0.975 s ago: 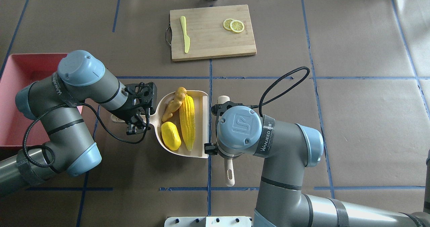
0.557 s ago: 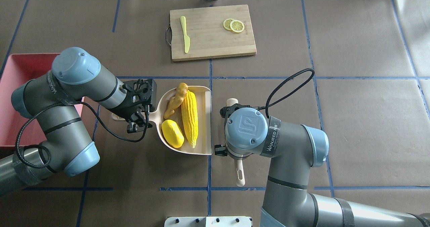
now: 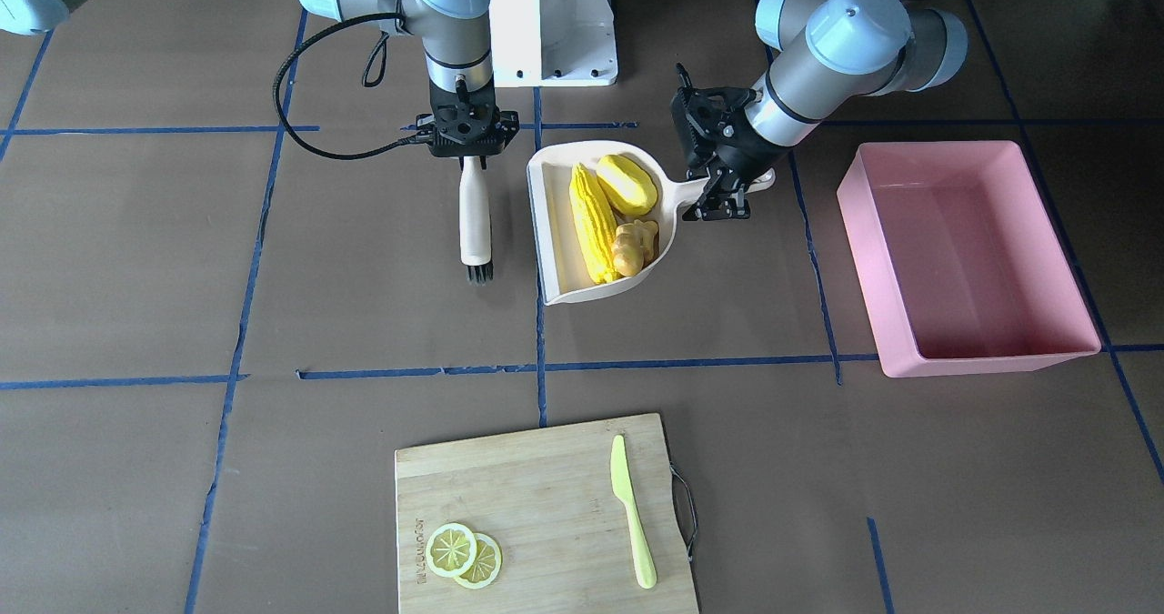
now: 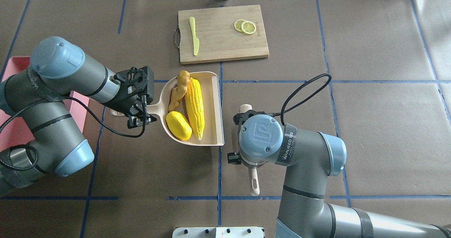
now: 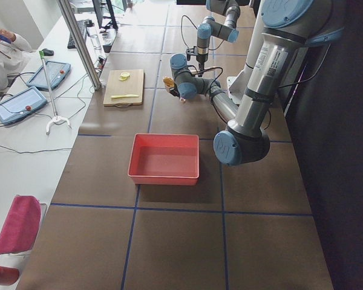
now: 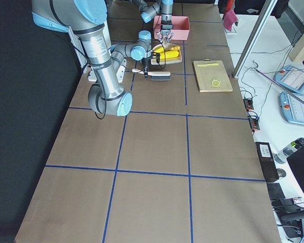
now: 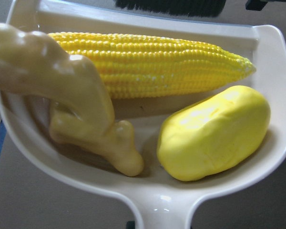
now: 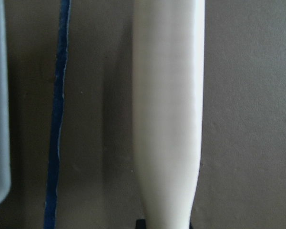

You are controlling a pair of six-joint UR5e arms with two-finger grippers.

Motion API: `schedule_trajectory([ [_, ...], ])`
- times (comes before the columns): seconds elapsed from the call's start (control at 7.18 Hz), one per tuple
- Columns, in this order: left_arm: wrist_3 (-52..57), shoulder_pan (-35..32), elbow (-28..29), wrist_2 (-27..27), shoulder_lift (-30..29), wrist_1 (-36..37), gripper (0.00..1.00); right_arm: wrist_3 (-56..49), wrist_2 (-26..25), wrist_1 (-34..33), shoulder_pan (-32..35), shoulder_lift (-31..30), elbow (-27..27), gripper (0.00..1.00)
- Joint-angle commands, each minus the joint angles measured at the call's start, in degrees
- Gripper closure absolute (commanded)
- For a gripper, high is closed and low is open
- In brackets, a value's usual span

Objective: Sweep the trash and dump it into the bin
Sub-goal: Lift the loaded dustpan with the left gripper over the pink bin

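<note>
My left gripper (image 4: 141,115) (image 3: 727,197) is shut on the handle of the cream-white dustpan (image 4: 215,107) (image 3: 546,223) and holds it just above the table. In the pan lie the trash: the corn cob (image 4: 195,105) (image 7: 148,62), the rounded yellow fruit (image 4: 178,126) (image 7: 214,133) and the ginger root (image 4: 178,90) (image 7: 76,100). The pink bin (image 3: 964,250) (image 4: 14,125) stands to the left, partly behind my left arm in the overhead view. My right gripper (image 3: 466,152) is shut on a cream-handled brush (image 3: 473,214) (image 8: 169,109) beside the pan's open side.
A wooden cutting board (image 4: 222,44) at the far side carries a light-green knife (image 4: 193,35) and two lemon slices (image 4: 245,26). Blue tape lines cross the brown table. The robot's white base (image 3: 555,41) is at the near edge.
My left arm has carried the dustpan with the trash away from the robot and up off the table. My right arm has drawn the brush to the right, away from the pan.
</note>
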Motion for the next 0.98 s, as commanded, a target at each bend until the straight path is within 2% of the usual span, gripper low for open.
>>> schedule_trajectory([
  [0.0,-1.3,-3.8,-0.8,-1.8,1.3,-0.6,1.0,0.2,0.0,0.1,0.0,-0.1,0.0,1.0],
  [0.28,-2.2,-10.8,-1.5,-8.8,4.9,-4.0,1.0,0.2,0.0,0.1,0.0,-0.2,0.0,1.0],
  [0.56,-1.8,-16.2,-1.4,-9.4,7.6,-7.0,1.0,0.3,-0.1,0.1,0.0,-0.1,0.0,1.0],
  [0.84,3.2,-20.8,-1.4,-10.3,10.7,-7.0,1.0,0.4,-0.2,0.1,-0.1,-0.3,0.0,1.0],
])
